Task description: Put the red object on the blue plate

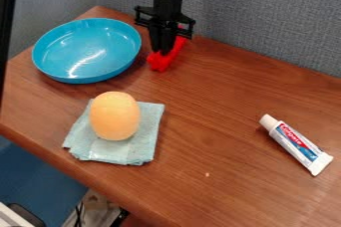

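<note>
One brown wooden surface [213, 112] carries everything. At ten o'clock on it sits the round, glossy blue plate [86, 51]. Toward seven o'clock, an orange egg-shaped thing [114, 115] rests on a pale blue-green folded cloth [118, 133]. At twelve o'clock, the black end effector [164, 46] points down, fingers closed together in front of the bright red rectangular block [163, 57], just right of the plate.

Arm colour: black, matte.
Arm shape: slim upright column, cut off by the top edge.
Gripper [164, 44]: black bracket, wider than the column.
Fingers [173, 34]: thin black prongs.
</note>
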Available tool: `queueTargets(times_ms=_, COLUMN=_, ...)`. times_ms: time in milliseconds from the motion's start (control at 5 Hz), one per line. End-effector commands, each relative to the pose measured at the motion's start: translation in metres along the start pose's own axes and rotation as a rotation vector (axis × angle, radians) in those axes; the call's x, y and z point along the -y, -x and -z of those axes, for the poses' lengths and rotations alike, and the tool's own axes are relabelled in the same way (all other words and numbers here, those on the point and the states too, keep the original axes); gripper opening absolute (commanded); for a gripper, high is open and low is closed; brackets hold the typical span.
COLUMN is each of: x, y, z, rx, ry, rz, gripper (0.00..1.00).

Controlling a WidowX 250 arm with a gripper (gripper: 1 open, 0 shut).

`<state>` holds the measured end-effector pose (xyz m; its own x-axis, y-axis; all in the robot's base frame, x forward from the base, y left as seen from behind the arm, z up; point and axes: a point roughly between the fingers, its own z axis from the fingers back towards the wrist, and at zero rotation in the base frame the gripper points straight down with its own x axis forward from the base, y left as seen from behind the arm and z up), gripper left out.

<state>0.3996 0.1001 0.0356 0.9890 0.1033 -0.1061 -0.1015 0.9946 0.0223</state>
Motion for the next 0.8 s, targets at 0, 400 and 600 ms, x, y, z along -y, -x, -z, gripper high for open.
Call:
queueTargets(times_ms=0, x=-0.003, y=0.005, z=-0.026, rx=0.044, ry=0.011, rz=-0.006, gripper=0.0)
queueTargets(times_ms=400, x=0.002, y=0.011, z=-0.04, rx=0.056, ry=0.045, rz=0.007, gripper=0.0)
queueTargets(times_ms=600, x=0.001, y=0.014, z=-0.047, rx=0.068, ry=0.055, rz=0.005, gripper=0.0)
